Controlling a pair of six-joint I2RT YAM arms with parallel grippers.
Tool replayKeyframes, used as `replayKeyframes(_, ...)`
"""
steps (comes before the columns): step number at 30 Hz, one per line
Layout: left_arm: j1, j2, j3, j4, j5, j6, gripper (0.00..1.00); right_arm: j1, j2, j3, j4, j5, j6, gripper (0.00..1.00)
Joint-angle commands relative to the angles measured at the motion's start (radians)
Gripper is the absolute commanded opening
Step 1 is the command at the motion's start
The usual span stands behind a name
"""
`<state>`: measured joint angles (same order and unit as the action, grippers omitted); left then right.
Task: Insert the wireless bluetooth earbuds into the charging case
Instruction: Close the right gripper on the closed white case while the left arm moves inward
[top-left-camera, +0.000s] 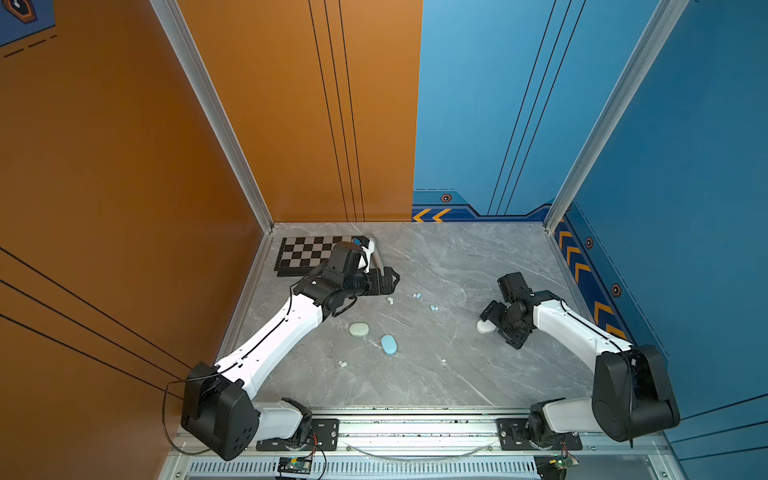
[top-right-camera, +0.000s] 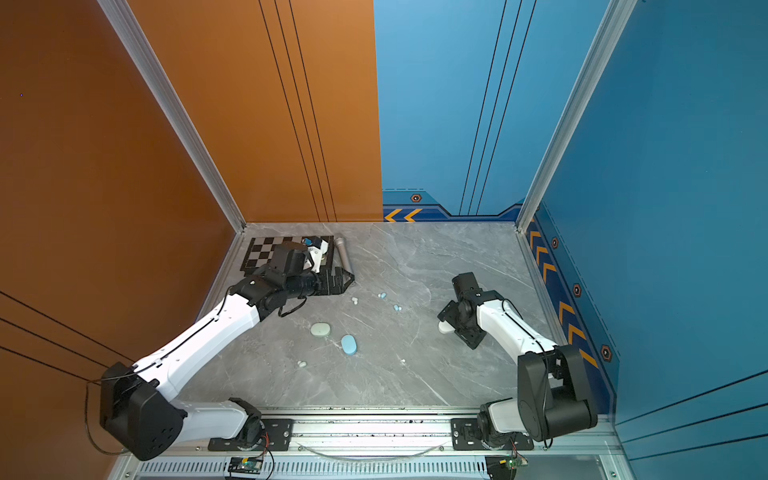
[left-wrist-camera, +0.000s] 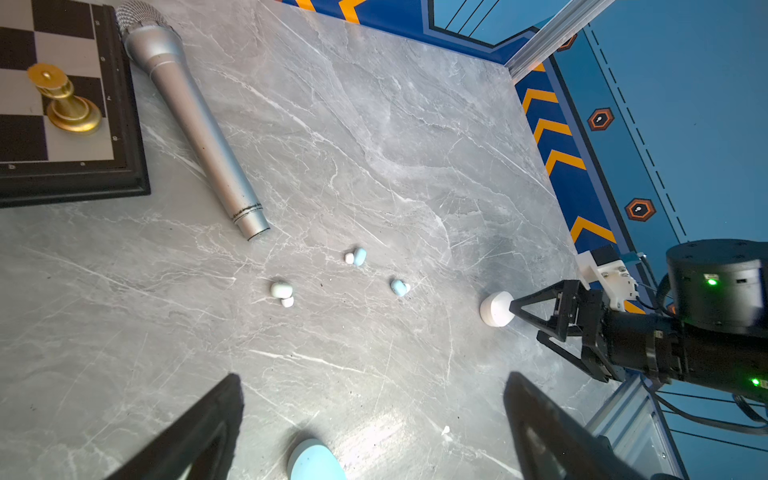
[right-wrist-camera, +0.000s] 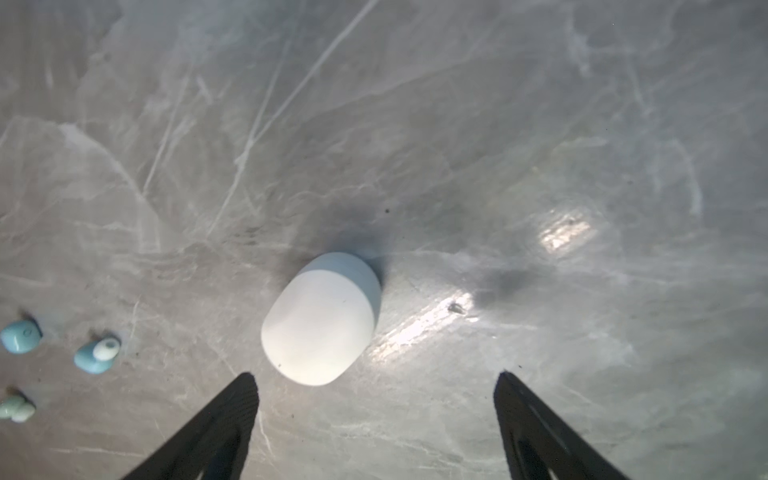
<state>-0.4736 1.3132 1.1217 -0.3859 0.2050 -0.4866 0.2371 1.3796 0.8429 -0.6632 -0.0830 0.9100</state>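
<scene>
A white charging case (right-wrist-camera: 322, 318) lies shut on the grey table, just ahead of my open right gripper (right-wrist-camera: 376, 376) and nearer one finger; nothing sits between the jaws. In both top views that gripper (top-left-camera: 498, 328) hovers over the case (top-left-camera: 484, 327). A mint case (top-left-camera: 359, 329) and a blue case (top-left-camera: 389, 344) lie mid-table. Loose earbuds are scattered: a mint one (left-wrist-camera: 281, 290), two blue ones (left-wrist-camera: 358, 256) (left-wrist-camera: 399, 287), and a pale one (top-left-camera: 343, 364) nearer the front. My left gripper (left-wrist-camera: 372, 382) is open and empty above the table, beside the mint bud (top-left-camera: 390, 300).
A chessboard (top-left-camera: 305, 253) with a gold piece (left-wrist-camera: 68, 102) sits at the back left corner. A silver microphone (left-wrist-camera: 195, 120) lies beside it. Walls close the left, back and right sides. A tiny white speck (top-left-camera: 444, 361) lies toward the front.
</scene>
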Motion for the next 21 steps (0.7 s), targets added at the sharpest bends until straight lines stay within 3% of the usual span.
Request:
replayKeyframes(1,-0.009,-0.07,-0.028,0.037,-0.007,0.023,0.98,0.104,-0.036,0.099,0.131,-0.109,-0.274,0.89)
replayKeyframes(8,0.011,-0.188,-0.129,0.109,0.054,0.042,0.98,0.357,0.14,0.287,0.151,-0.364,-0.782,0.79)
replayKeyframes(12,0.024,-0.298,-0.181,0.09,-0.01,0.034,0.98,0.454,0.266,0.369,0.199,-0.409,-1.012,0.77)
replayKeyframes(21,0.015,-0.585,-0.281,0.04,-0.16,0.047,0.98,0.597,0.648,0.709,0.232,-0.312,-1.121,0.78)
